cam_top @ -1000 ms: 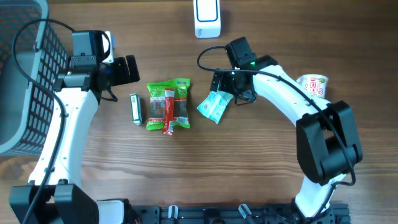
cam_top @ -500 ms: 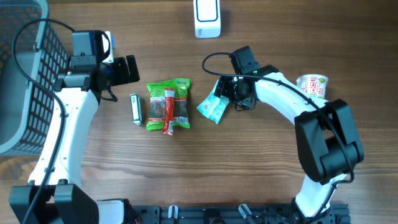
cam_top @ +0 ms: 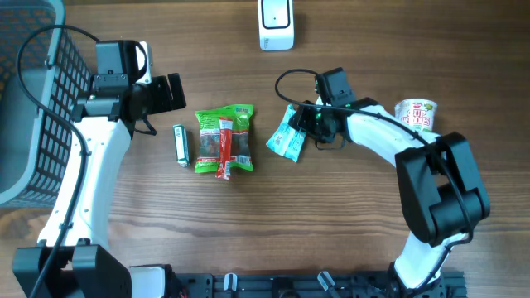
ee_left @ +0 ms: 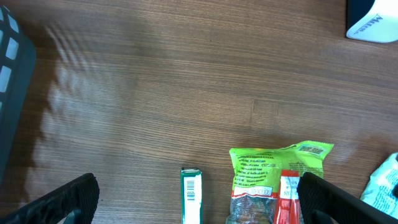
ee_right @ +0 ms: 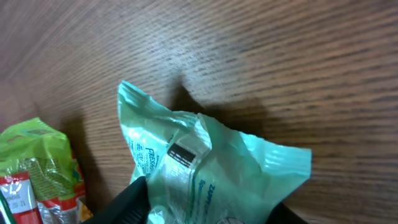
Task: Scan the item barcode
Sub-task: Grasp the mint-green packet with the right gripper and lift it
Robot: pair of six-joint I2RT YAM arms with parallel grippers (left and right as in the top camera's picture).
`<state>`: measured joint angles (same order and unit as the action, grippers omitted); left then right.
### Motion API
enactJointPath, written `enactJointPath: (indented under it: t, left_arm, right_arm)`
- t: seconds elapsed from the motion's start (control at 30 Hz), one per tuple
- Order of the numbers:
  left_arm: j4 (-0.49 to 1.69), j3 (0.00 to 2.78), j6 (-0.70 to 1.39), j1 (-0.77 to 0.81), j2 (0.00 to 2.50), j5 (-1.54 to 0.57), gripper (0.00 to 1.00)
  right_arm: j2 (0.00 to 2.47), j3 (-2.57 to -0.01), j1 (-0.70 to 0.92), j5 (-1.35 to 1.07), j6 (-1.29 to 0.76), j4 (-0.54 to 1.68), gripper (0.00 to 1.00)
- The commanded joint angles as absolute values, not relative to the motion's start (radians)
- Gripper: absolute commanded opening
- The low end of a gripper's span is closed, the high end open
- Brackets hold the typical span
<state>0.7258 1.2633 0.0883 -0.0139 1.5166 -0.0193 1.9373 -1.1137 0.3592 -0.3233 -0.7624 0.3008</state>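
Overhead: right gripper (cam_top: pixel 306 124) straddles teal packet (cam_top: pixel 285 142), clamp uncertain, well apart from white scanner (cam_top: pixel 276 23); left gripper (cam_top: pixel 174 93) spread wide, empty; scanning not yet done.

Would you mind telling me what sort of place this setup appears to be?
Probably a mock shop checkout on a wooden table: a white barcode scanner, a plastic basket, and packaged snacks plus cup noodles.

Table (cam_top: pixel 331 232) holds green packet (cam_top: pixel 224 141), scanner (cam_top: pixel 276 25), noodle cup (cam_top: pixel 416 112).
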Motion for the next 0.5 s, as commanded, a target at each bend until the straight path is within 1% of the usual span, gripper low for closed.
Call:
enactJointPath:
  t: [0.0,0.03,0.13,0.23,0.3,0.37,0.4,0.47]
  left_arm:
    - [0.723,1.266,0.087,-0.015,1.518,-0.009,1.00]
    - [0.723,1.266,0.087,-0.015,1.518,-0.009,1.00]
    - [0.723,1.266,0.087,-0.015,1.518,-0.009,1.00]
    - [0.723,1.266,0.087,-0.015,1.518,-0.009,1.00]
    - [0.723,1.266,0.087,-0.015,1.518,-0.009,1.00]
    - [0.723,1.266,0.087,-0.015,1.518,-0.009,1.00]
    - [0.723,1.266,0.087,-0.015,1.518,-0.009,1.00]
    - [0.723,1.266,0.087,-0.015,1.518,-0.009,1.00]
  right_arm:
    - [1.932,-1.085,0.359,-0.336,-0.682,0.290,0.10]
    - [1.921,-1.089,0.355,-0.337,-0.635,0.292,0.04]
    - [1.870,-1.092,0.344,-0.339,-0.579,0.302,0.04]
    - [1.803,-1.092,0.323,-0.353,-0.565,0.332,0.04]
    - [1.757,-1.092,0.309,-0.414,-0.500,0.348,0.04]
    - [1.705,-1.092,0.291,-0.551,-0.406,0.352,0.04]
    - [1.639,-1.092,0.259,-0.814,-0.318,0.353,0.04]
    - [1.612,-1.092,0.239,-0.936,-0.348,0.356,0.04]
